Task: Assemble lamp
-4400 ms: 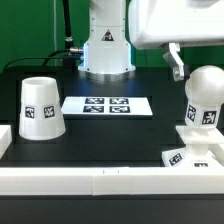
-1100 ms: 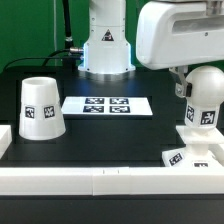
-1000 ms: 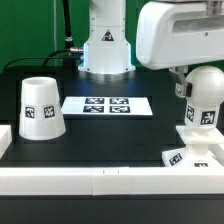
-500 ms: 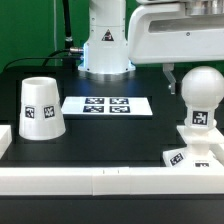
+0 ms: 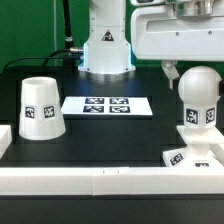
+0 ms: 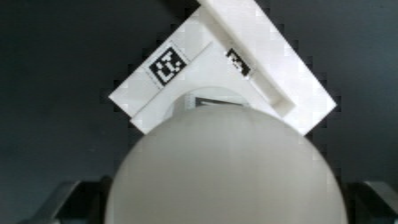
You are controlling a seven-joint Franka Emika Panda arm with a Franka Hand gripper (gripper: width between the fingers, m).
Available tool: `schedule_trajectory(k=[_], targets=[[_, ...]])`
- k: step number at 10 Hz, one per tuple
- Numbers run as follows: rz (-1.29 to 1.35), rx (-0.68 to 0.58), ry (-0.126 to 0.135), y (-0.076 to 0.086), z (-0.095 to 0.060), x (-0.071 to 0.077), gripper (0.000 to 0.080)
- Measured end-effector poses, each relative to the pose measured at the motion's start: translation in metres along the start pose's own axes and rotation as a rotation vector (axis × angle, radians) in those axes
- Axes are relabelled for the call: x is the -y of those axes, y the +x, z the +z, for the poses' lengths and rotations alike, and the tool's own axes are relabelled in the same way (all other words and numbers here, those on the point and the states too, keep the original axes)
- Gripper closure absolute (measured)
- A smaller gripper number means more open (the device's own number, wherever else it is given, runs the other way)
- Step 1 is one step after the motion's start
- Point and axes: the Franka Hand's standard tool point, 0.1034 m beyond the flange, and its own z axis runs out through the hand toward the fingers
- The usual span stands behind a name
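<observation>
The white round-headed bulb (image 5: 200,92) stands upright on the flat square base (image 5: 178,157) at the exterior view's right. My gripper (image 5: 197,74) is lowered around the bulb's head. One finger (image 5: 169,72) shows just beside it and the other is at its right side. In the wrist view the bulb (image 6: 217,165) fills the space between the fingers of my gripper (image 6: 222,208), with a dark finger pad against each side. The base (image 6: 175,75) lies beneath it. The jaws are closed on the bulb. The tapered shade (image 5: 40,107) stands at the exterior view's left.
The marker board (image 5: 107,104) lies flat between the shade and the bulb. The arm's pedestal (image 5: 105,50) stands behind it. White rails (image 5: 100,180) edge the table's front and left side.
My gripper, earlier turned and wider open around the bulb's head, has swung back square and descended slightly. The tag on the bulb's neck now faces more to the exterior view's left.
</observation>
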Motion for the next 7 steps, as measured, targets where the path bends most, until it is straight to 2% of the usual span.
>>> schedule_trajectory(k=[2,6,7], targets=[[0.19,0.017,0.004,-0.0031,0.0004,0.0013,0.0223],[0.324,0.03,0.008,-0.0068,0.0012,0.0032,0.0223],[0.304,0.03,0.008,-0.0068,0.0015,0.0031,0.0152]])
